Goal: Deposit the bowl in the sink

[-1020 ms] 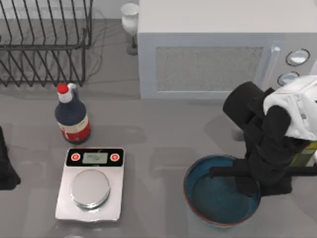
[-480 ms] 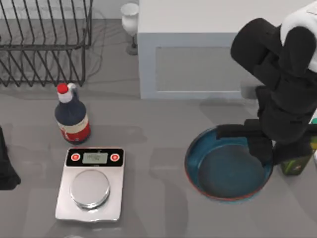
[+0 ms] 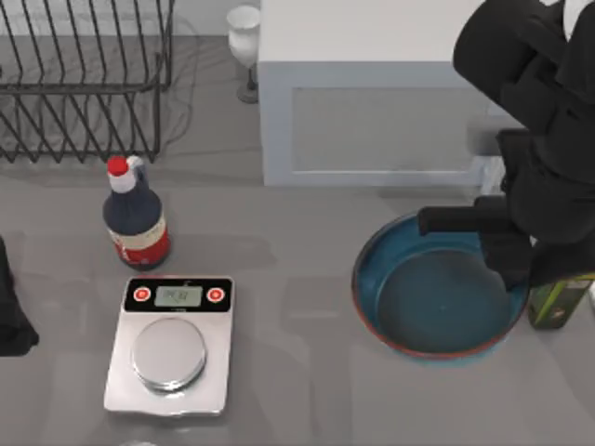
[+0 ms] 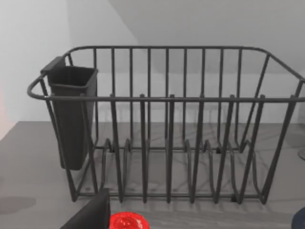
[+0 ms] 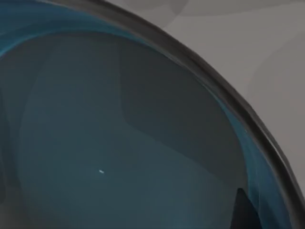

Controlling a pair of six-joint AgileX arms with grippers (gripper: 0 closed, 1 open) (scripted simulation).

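since a second ago the bowl [image 3: 437, 297] has shifted up-table toward 12 o'clock, carried with the right gripper [image 3: 509, 265], and now appears larger. right gripper sits at the bowl's 2 o'clock rim, fingers closed on it. bowl is at the table's right, just before the microwave [image 3: 372, 102], beside a green bottle [image 3: 558, 302]. left arm [image 3: 11, 307] is parked at the left edge; whether its fingers are apart cannot be told.

Black wire dish rack [image 3: 79, 79] at table's back left (dark cutlery cup [image 4: 71, 114] on one end), white goblet [image 3: 244, 37] beside white microwave [image 3: 390, 102], red-capped dark bottle [image 3: 136, 216] behind kitchen scale [image 3: 172, 346], green bottle [image 3: 561, 302] at right edge.
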